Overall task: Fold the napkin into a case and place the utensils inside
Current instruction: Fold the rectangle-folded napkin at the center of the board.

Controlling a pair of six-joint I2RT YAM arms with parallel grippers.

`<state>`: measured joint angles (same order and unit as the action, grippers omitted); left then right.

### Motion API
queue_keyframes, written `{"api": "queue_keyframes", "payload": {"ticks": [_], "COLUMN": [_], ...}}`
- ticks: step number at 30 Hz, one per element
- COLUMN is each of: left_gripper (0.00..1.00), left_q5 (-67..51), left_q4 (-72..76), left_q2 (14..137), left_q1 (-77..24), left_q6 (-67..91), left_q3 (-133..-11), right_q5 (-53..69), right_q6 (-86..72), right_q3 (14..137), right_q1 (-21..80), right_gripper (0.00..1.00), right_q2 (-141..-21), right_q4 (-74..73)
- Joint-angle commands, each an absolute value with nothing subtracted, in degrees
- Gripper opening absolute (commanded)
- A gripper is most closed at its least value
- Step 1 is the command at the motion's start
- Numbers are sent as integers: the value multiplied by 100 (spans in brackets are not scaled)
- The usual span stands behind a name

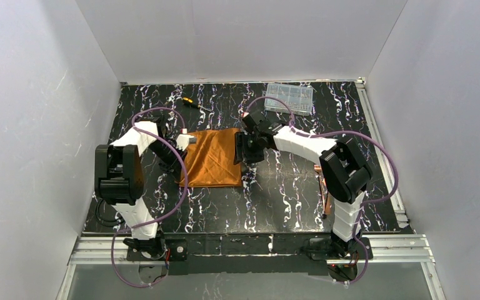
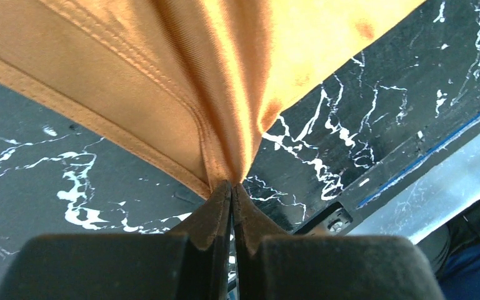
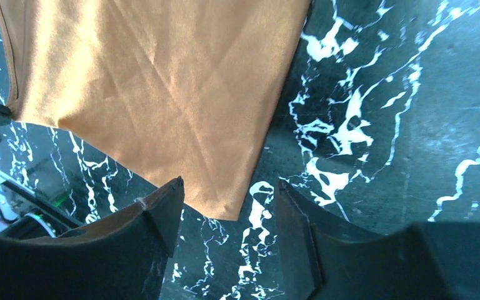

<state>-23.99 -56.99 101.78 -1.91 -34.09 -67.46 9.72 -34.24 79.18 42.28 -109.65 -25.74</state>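
The napkin (image 2: 181, 69) is soft woven cloth with a satin sheen, finely ribbed, with a stitched hem. The table (image 3: 381, 125) beneath me is smooth and faintly glossy, black with white marble-like veins, while the pads (image 2: 215, 215) of my left gripper (image 2: 232, 187) look matt black and slightly rough. The box (image 1: 289, 97) is clear, shiny plastic.

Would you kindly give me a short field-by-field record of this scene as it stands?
napkin: lying on the table between the two grippers
left gripper: shut on the napkin's hemmed edge, cloth bunched at the pinch
right gripper: open above a napkin corner, holding nothing
utensils: on the table's right side, partly hidden, not in the napkin
screwdriver: far left, apart from the napkin
box: far edge, right of centre
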Motion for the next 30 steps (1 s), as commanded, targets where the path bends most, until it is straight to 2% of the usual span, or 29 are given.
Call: {"api": "queue_keyframes", "payload": {"ticks": [1,4,8,12,15,18,24,30], "left_gripper": [0,0,0,0,13,18,17,16], "left_q5": [-2191,-2182,-2237,-2659,-2943,-3211,-3559,-3439], "left_q4": [-5647,-5615,-5662,-6117,-6379,-6521,-6692,-6807], "left_q2": [9915,9894,9834,9776,9688,9675,9971,9953], "left_q1": [-70,-36,145,371,427,461,459,457], "left_q6": [-3465,-3456,-3452,-3501,-3440,-3258,-3108,-3584], "left_q3": [-6680,-6608,-6566,-6980,-7289,-7559,-7766,-7161], "right_q5": [245,35,-303,-931,-1460,-1997,-2409,-2413], "right_q6": [-3065,-2836,-2514,-2117,-1734,-1247,-774,-602], "right_q3": [8306,8921,9712,8725,7676,6989,6746,6789], "right_q1": [4221,4176,4255,4890,5365,5833,6231,6460], "right_gripper": [67,72,72,73,71,68,57,56], "right_q2": [-10646,-10911,-11275,-10665,-10115,-9783,-9765,-9978], "right_q4": [-2749,-2921,-3508,-2970,-2270,-1824,-1713,-1661]}}
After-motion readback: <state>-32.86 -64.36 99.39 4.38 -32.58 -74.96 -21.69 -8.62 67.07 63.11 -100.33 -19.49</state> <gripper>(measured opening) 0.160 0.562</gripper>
